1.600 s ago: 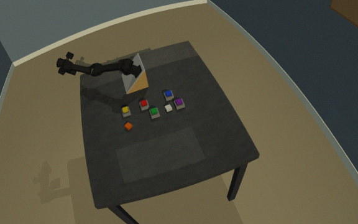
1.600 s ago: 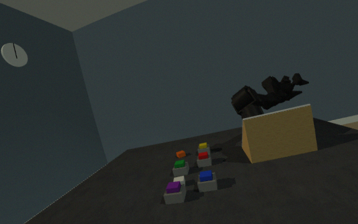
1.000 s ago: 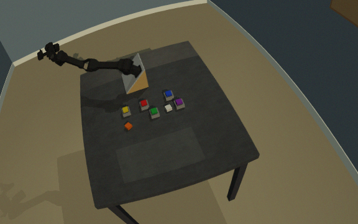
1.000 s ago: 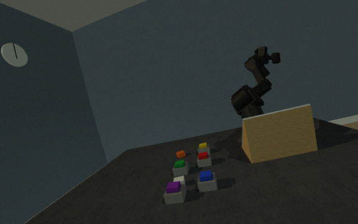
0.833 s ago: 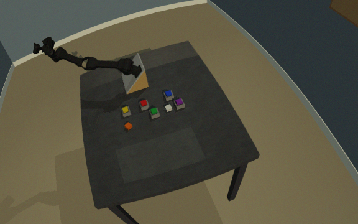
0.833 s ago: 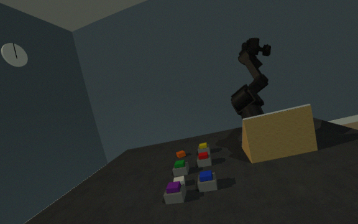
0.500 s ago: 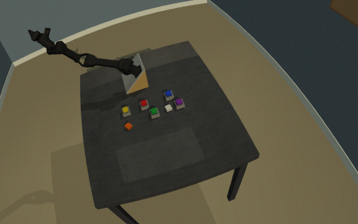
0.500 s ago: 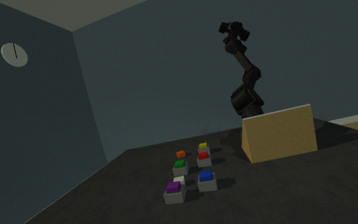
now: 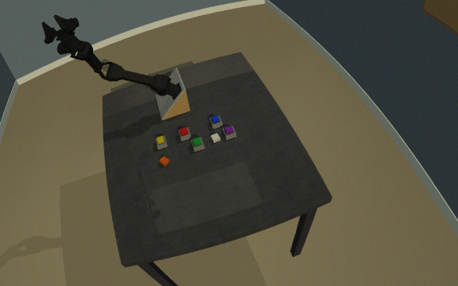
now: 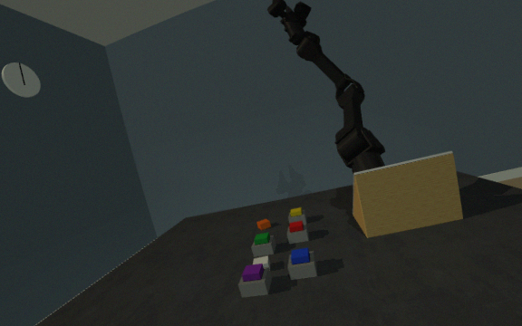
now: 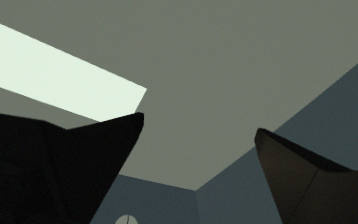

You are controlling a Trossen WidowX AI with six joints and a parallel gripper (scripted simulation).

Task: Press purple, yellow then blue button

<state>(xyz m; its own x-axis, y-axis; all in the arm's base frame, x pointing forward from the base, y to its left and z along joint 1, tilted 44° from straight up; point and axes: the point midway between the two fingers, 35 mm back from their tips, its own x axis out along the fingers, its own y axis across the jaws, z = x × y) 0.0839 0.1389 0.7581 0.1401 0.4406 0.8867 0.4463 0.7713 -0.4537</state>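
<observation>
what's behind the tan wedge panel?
The arm's base rises from behind the wedge panel; its mount is hidden. The open gripper is high above, holding nothing.
</observation>
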